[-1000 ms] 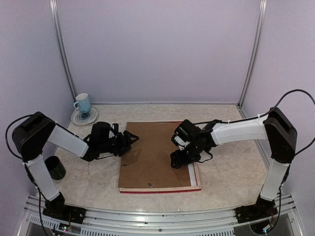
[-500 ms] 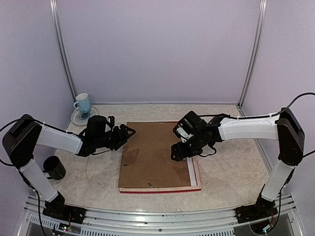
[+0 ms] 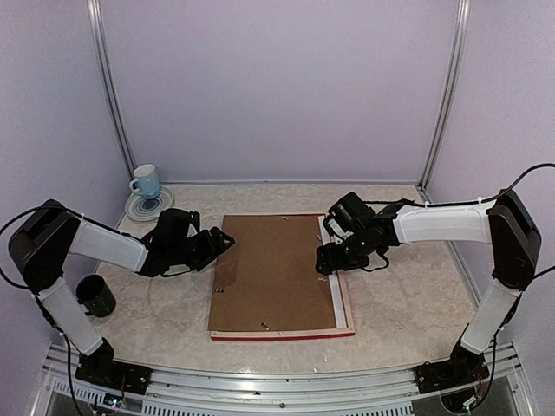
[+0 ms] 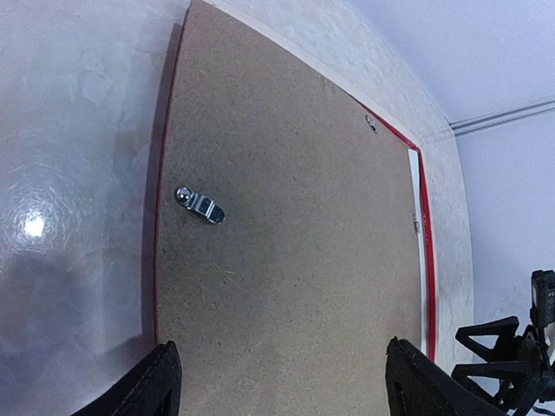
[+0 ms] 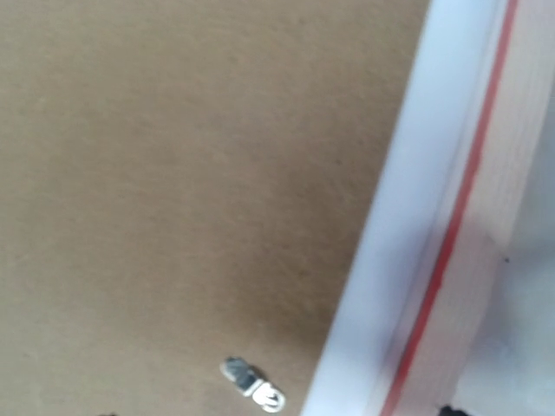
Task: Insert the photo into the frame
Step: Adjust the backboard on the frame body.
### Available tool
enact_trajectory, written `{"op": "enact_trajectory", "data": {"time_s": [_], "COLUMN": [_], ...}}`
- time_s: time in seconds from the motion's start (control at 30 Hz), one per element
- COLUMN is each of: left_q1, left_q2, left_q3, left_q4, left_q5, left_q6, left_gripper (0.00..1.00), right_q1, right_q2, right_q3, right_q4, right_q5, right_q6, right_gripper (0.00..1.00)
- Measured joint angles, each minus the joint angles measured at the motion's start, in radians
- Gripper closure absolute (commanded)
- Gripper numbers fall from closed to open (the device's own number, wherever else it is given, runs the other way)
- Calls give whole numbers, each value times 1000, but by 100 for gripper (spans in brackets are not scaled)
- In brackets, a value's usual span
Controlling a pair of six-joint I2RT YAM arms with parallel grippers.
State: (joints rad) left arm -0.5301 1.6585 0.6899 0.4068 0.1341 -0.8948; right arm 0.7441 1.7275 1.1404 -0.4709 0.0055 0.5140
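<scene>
On the bench (image 3: pixel 408 303) the frame (image 3: pixel 286 334) lies face down. Its backing board (image 3: pixel 273 273) sits off toward 9 o'clock, baring a white strip (image 3: pixel 336 290) at 3; the photo is hidden. The left pincer (image 3: pixel 224 244) at 10 and the right pincer (image 3: pixel 327 259) at 2 gape empty. A careless push may wedge the board askew.

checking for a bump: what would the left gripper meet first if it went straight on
Probably the brown backing board, near its left edge; the left gripper aims down at it, height unclear.

This is a robot lab booth. Plain lilac panels (image 3: pixel 277 87) between metal posts (image 3: pixel 445 95) wall in the marble-patterned table (image 3: pixel 399 303).
</scene>
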Motion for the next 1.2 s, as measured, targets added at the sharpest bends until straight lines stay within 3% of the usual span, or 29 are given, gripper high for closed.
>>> {"op": "enact_trajectory", "data": {"time_s": [1.2], "left_q1": [-6], "left_q2": [43], "left_q3": [1], "left_q4": [-7], "left_q5": [-31], "left_q6": [10], "left_gripper": [21], "right_q1": [-62], "right_q2": [14], "right_q3": [-29], "right_q4": [29], "right_q5": [10], "right_q6": [11], "right_gripper": [20]}}
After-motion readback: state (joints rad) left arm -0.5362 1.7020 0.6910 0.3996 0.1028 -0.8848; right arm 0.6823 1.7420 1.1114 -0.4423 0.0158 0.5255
